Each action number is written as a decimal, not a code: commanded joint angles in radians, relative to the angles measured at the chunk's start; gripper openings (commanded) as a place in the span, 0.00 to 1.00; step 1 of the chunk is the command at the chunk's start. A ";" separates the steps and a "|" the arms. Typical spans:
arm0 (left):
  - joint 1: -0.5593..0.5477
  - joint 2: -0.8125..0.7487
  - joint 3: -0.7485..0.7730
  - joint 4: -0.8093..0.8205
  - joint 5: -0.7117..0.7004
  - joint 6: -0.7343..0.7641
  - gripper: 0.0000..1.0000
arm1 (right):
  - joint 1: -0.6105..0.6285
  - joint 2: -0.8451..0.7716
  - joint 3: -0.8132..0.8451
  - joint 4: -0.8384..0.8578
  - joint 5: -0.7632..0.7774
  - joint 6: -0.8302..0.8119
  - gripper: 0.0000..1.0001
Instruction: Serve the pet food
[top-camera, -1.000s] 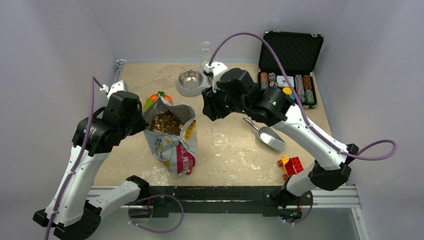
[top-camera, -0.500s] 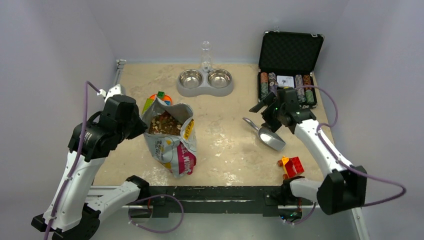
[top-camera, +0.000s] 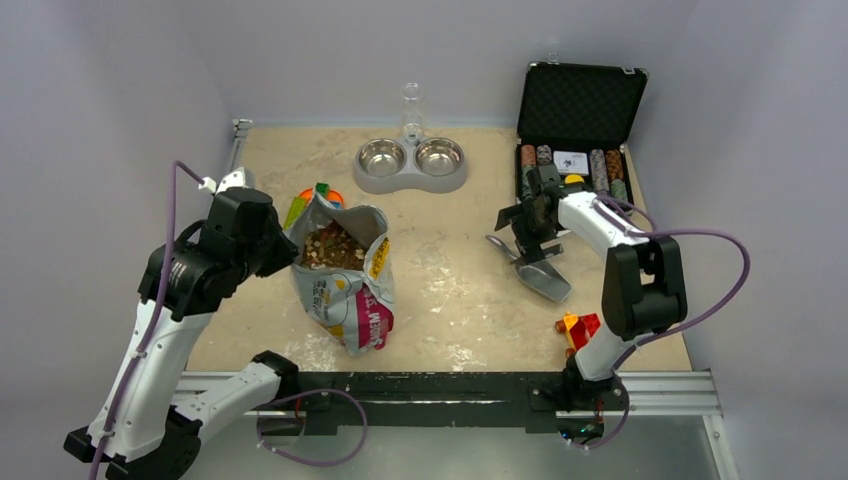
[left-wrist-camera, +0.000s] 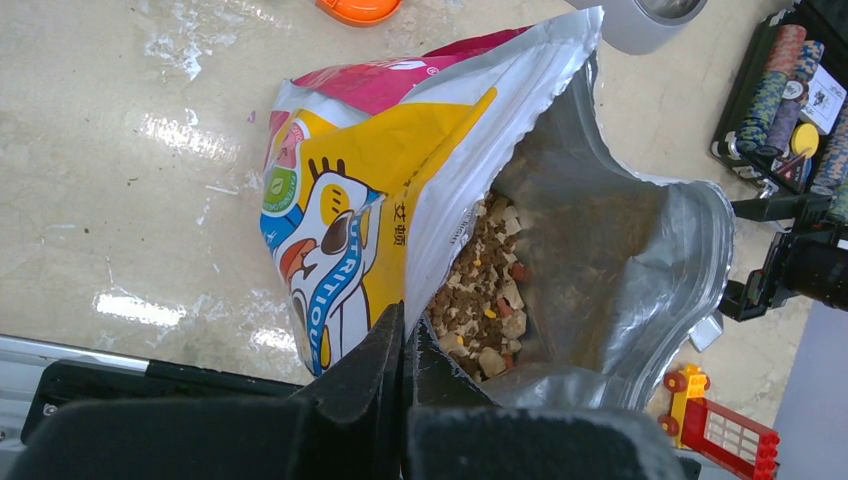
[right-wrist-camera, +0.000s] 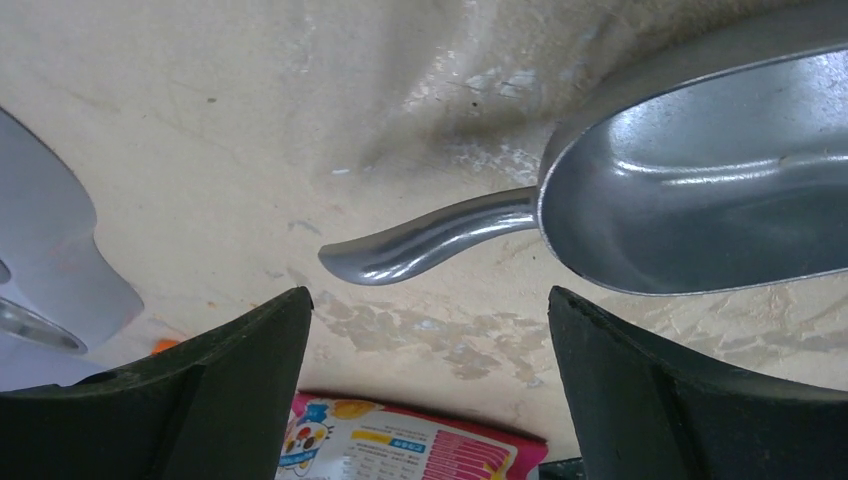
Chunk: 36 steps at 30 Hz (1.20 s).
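Brown kibble pellets (left-wrist-camera: 482, 300) sit inside the printed foil bag (left-wrist-camera: 345, 190), rim pinched by the left hand (left-wrist-camera: 405, 335); right hand (right-wrist-camera: 428, 300), spread, has swung over the steel scoop (right-wrist-camera: 690, 200); grasping its handle looks next.

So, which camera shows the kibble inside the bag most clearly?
The left wrist view: the kibble sits in the open bag close up, single pieces clear. The top view shows it small and far. The right wrist view shows only the bag's printed outside, no kibble.

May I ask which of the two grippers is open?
The right gripper: its jaws stand wide apart above the handle of the metal scoop, whereas the left gripper is shut on the foil bag.
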<state>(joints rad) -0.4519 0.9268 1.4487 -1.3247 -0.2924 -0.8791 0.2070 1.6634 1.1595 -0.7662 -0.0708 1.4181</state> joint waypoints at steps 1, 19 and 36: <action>0.002 -0.016 0.046 0.109 0.042 -0.018 0.00 | -0.005 0.010 0.042 -0.068 0.023 0.114 0.90; 0.002 0.048 0.165 -0.054 -0.142 0.036 0.00 | 0.058 0.168 0.146 -0.130 0.136 0.105 0.79; 0.003 0.197 0.379 -0.027 -0.194 0.274 0.00 | 0.391 0.122 0.001 0.177 0.262 -0.807 0.26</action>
<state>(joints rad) -0.4526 1.1667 1.7710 -1.6115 -0.5121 -0.6811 0.5312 1.8408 1.2007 -0.7341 0.2012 1.0306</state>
